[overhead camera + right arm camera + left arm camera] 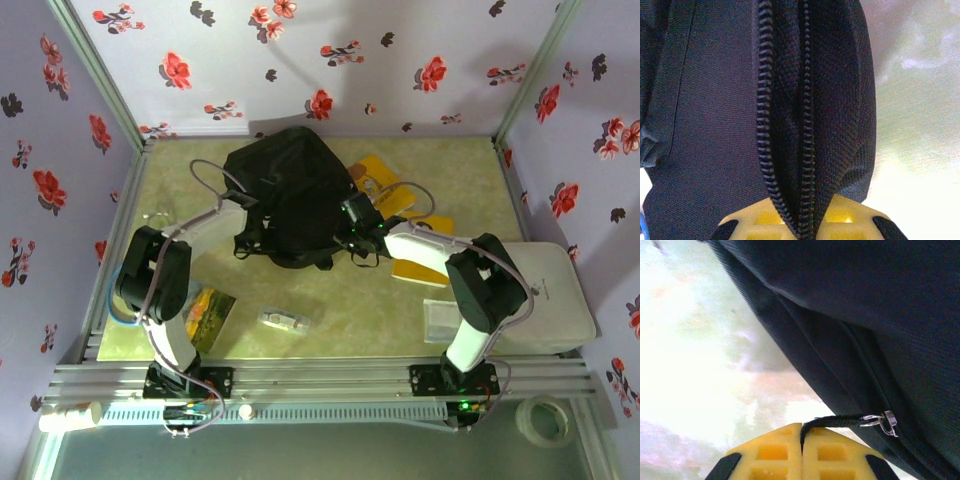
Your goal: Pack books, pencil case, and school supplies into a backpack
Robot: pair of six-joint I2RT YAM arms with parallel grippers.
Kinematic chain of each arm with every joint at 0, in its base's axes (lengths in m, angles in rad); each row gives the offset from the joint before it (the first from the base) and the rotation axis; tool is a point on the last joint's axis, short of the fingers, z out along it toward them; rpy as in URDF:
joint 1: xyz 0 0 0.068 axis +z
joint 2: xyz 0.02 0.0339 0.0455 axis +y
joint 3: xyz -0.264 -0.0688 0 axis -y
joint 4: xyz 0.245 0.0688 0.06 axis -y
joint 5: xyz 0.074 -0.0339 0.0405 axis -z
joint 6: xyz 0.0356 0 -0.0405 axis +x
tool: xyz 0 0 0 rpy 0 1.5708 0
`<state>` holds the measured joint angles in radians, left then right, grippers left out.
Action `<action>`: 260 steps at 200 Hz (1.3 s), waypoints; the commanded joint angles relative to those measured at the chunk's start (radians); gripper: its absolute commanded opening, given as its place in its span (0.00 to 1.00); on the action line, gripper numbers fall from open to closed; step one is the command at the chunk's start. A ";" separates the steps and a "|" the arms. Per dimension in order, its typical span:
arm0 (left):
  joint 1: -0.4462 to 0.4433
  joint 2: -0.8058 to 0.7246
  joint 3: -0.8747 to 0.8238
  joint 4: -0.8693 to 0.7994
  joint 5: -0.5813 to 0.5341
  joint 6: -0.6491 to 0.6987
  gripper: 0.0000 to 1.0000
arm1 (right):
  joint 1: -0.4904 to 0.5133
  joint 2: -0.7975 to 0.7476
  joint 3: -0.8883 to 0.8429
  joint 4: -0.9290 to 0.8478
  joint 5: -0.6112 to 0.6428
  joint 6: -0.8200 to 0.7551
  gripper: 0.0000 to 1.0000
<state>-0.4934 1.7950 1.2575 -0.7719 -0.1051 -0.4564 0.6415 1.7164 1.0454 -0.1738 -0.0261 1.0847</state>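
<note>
- Both sets of jaws are pressed closed. The left gripper point(802, 437) has its yellow fingers point(772, 452) meeting with no gap, and a black pull cord point(837, 420) is nipped between their tips.
- From the pinch, that cord runs off to the right to a small metal zip slider point(885, 421), which sits on the seam of the backpack point(295, 190).
- The right gripper point(801, 227) is clamped on the backpack itself. A fold of black mesh fabric edged with zip teeth point(764, 125) is caught between its two yellow pads.
- Above that grip the two rows of teeth stand apart, so the zip is open along this stretch.
- From above, the backpack lies in the middle of the far half of the table point(350, 300), its rounded bulk between the two arms. The left arm meets its left side and the right arm its right side.
- One yellow book point(378, 180) pokes out from behind the bag's right edge. A second yellow book point(417, 270) lies just under the right forearm.
- The blue book point(208, 314) rests near the front left, partly tucked beneath the left arm.
- The pencil case point(283, 320) lies alone on the bare tabletop in front of the bag, between the arm bases and well apart from the backpack.
- A flat clear box point(440, 320) sits beside the right arm's base.
</note>
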 commanded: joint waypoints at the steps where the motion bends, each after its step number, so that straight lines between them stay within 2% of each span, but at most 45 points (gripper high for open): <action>1: 0.066 0.009 0.036 -0.020 -0.083 0.050 0.00 | -0.020 -0.034 -0.010 -0.031 0.082 -0.026 0.03; 44: 0.127 0.040 0.062 -0.012 -0.113 0.061 0.00 | -0.020 -0.014 0.003 -0.012 0.056 -0.039 0.04; 84: 0.165 0.013 0.051 -0.010 -0.117 0.062 0.00 | 0.010 0.089 0.084 0.104 -0.124 -0.080 0.06; 111: 0.238 -0.025 0.031 -0.023 -0.127 0.041 0.00 | 0.058 0.195 0.204 0.111 -0.198 -0.112 0.10; 121: 0.270 -0.033 0.031 -0.029 -0.128 0.028 0.06 | 0.071 0.234 0.257 0.083 -0.213 -0.118 0.17; 146: 0.323 -0.049 0.041 -0.028 -0.127 0.016 0.21 | 0.082 0.257 0.302 0.063 -0.212 -0.138 0.43; 168: 0.331 -0.082 0.068 -0.055 -0.125 0.003 0.40 | 0.065 0.176 0.305 -0.018 -0.138 -0.225 0.60; 187: 0.332 -0.143 0.081 -0.073 -0.100 -0.016 0.55 | 0.021 0.084 0.275 -0.079 -0.054 -0.292 0.70; 199: 0.335 -0.188 0.083 -0.073 -0.061 -0.031 0.59 | -0.028 0.044 0.237 -0.083 -0.032 -0.309 0.72; 224: 0.334 -0.269 0.068 -0.043 0.014 -0.057 0.67 | -0.158 0.042 0.206 -0.098 -0.067 -0.352 0.74; 243: 0.334 -0.321 0.038 0.000 0.051 -0.049 0.71 | -0.234 0.097 0.240 -0.101 -0.085 -0.411 0.78; 260: 0.339 -0.372 -0.014 0.057 0.050 -0.042 0.81 | -0.281 0.178 0.326 -0.151 -0.082 -0.432 0.78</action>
<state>-0.1581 1.4868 1.2984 -0.7780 -0.1001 -0.4911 0.4011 1.7908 1.2938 -0.2321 -0.1234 0.7349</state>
